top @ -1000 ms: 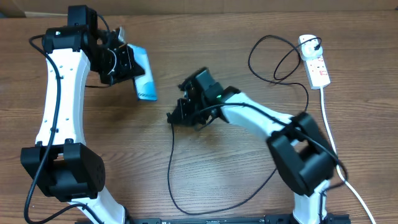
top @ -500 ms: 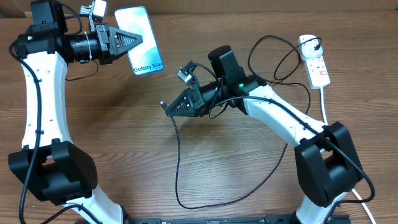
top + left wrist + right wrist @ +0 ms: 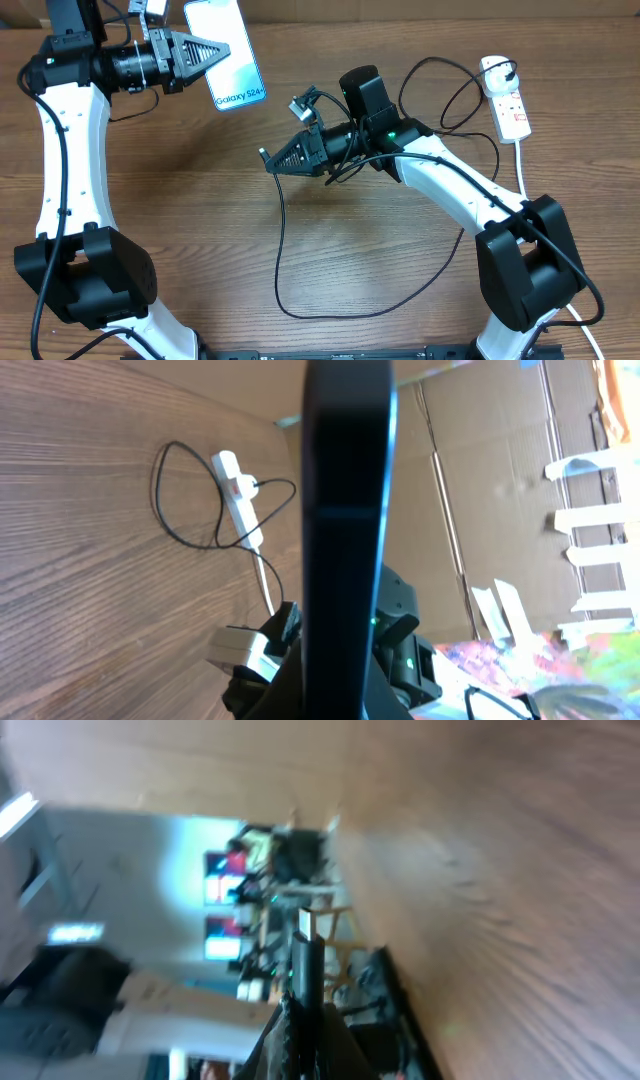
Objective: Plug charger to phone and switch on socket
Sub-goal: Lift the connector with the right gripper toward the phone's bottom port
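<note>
Both claws are pinching something: the left gripper (image 3: 215, 52) holds the phone (image 3: 238, 75) raised at the far left, screen up, and the right gripper (image 3: 275, 161) is pressed onto the charger (image 3: 278, 240) just behind its connector tip, near the middle. From there the cable loops across the table (image 3: 180, 200) and back to the socket (image 3: 512, 110) at the far right, where its black plug sits.

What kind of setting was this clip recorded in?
Most likely a robotics lab or workshop: a wood-grain table, flattened cardboard propped behind it, and, in the blurry right wrist view, what look like lit screens across the room.
</note>
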You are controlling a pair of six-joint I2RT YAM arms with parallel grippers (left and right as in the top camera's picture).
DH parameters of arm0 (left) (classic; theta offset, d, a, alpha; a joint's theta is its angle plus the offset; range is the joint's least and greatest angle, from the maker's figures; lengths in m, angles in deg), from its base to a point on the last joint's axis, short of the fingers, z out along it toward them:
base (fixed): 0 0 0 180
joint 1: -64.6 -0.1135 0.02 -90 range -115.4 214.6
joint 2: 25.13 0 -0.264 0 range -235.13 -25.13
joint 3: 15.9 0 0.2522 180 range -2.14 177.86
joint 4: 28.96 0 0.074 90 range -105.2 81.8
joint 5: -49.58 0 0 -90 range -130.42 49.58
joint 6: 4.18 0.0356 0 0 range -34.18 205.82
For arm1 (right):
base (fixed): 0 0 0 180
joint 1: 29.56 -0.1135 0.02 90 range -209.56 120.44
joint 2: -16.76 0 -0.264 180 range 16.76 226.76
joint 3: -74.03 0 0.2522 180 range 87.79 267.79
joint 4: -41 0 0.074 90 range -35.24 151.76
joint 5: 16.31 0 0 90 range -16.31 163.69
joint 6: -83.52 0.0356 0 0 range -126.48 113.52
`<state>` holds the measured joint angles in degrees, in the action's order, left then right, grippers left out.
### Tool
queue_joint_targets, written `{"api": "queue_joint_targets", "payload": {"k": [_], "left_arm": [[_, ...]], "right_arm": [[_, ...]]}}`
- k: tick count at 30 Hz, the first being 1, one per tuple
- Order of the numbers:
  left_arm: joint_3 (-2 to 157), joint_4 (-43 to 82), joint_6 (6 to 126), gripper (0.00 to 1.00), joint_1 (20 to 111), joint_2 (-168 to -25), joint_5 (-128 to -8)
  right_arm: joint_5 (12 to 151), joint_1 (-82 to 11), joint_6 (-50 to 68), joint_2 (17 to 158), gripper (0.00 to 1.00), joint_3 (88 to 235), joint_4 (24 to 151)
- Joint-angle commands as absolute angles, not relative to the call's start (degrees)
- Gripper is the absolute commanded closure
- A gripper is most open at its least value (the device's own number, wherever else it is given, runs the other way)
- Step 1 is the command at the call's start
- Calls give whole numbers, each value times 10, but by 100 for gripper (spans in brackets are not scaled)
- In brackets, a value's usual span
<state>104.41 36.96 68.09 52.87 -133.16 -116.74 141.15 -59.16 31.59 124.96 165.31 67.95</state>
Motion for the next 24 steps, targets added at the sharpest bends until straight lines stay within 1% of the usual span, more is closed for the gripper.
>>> {"api": "queue_joint_targets", "payload": {"k": [1,5,8,10,11,13,14,18,24], "left_arm": [[1048,374,603,96,527,-1333,-1083],[1048,401,601,96,526,-1333,-1002],[1048,428,616,96,526,-1333,-946],[1048,449,616,96,528,-1333,-913],[1048,464,619,96,530,-1333,-888],[1048,478,630,96,534,-1333,-862],[1048,486,636,96,538,-1333,-849],[1048,495,636,96,545,-1333,-843],[1048,495,644,96,557,-1333,-835]], "right_arm": [[1224,-588,325,1240,96,1661,745],[1033,-588,321,1240,96,1657,869],[916,-591,315,1241,96,1653,931],[851,-595,335,1242,96,1647,963],[810,-596,367,1242,96,1640,986],[792,-597,394,1242,96,1629,990],[781,-597,431,1242,96,1612,981],[742,-599,518,1242,96,1566,959],[737,-599,550,1242,96,1517,906]]}}
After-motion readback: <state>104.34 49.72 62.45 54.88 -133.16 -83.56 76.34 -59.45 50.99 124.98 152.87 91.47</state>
